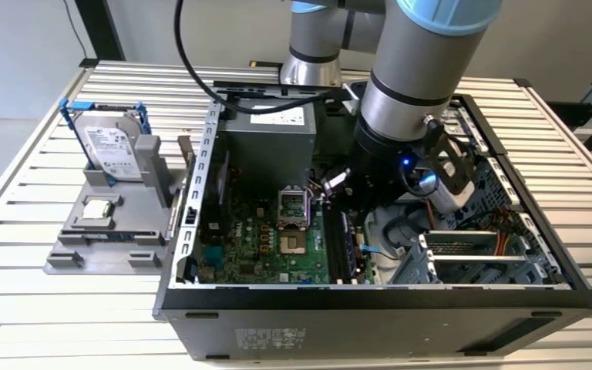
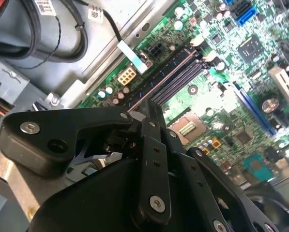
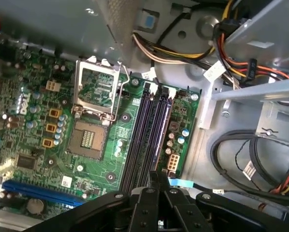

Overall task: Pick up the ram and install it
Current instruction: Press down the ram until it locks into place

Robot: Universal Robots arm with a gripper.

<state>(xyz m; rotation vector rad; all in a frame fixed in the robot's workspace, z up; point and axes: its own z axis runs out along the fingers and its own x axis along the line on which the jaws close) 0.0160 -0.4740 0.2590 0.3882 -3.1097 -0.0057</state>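
End effector [image 3: 159, 181] closed and empty, just above ram in its slot; slight misalignment risks jamming or bending.

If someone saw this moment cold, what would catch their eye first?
Most striking is the grey robot arm plunging into the open black computer case, which stands on a slatted metal table. Below its black gripper lies the green motherboard, with a row of dark memory slots beside the open processor socket. On the exterior view's left, a silver hard drive in a blue bracket stands on a grey holder.
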